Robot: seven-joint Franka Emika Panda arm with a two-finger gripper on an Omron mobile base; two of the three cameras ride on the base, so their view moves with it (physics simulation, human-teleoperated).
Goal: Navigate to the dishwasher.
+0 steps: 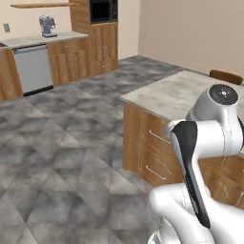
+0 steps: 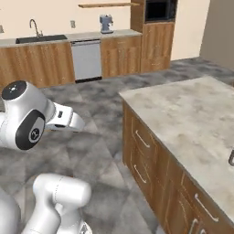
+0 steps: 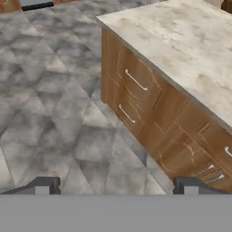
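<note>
Far off, the dishwasher [image 2: 87,60] stands shut — between wooden cabinets [image 2: 39,64].

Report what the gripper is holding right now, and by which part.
Nothing is held. In the hand view the gripper is open, its two fingertips wide apart with only bare floor between them.

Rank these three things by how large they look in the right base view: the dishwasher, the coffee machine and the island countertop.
1. The island countertop, though it is much nearer to the camera, which enlarges it.
2. The dishwasher, far off at the back wall.
3. The coffee machine, on the counter to the right of the dishwasher; plainly the smallest.
</note>
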